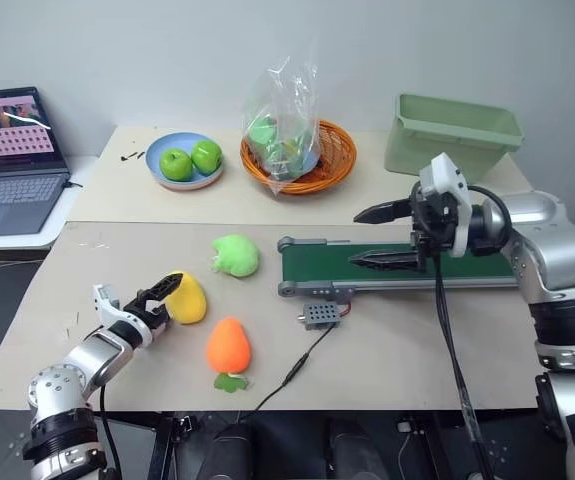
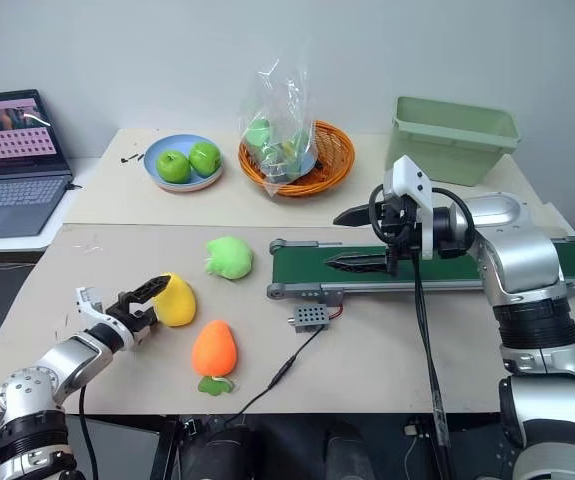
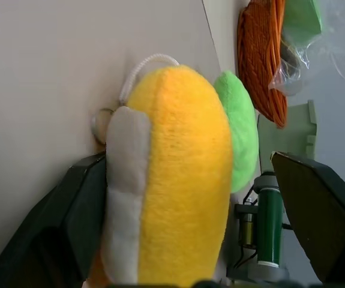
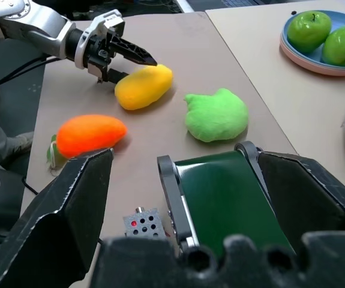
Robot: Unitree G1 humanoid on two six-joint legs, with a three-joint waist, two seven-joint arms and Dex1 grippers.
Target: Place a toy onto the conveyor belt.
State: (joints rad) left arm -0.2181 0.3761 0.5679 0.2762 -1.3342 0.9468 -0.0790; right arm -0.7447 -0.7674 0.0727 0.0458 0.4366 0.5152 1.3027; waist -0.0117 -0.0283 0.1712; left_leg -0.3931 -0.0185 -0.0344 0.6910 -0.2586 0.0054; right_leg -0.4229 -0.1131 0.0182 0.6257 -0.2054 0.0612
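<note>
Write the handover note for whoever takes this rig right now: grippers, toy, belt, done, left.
Left gripper: open, fingers around the yellow toy, not closed on it.
Right gripper: open, empty, above the conveyor belt end.
The yellow toy lies on the table, beside the orange plush and green plush.
Done: left gripper reached the toy.
Left: grip, lift, carry to the belt, release.

Head views overlook the table (image 1: 387,340); both wrist views share the toy (image 4: 143,87).
</note>
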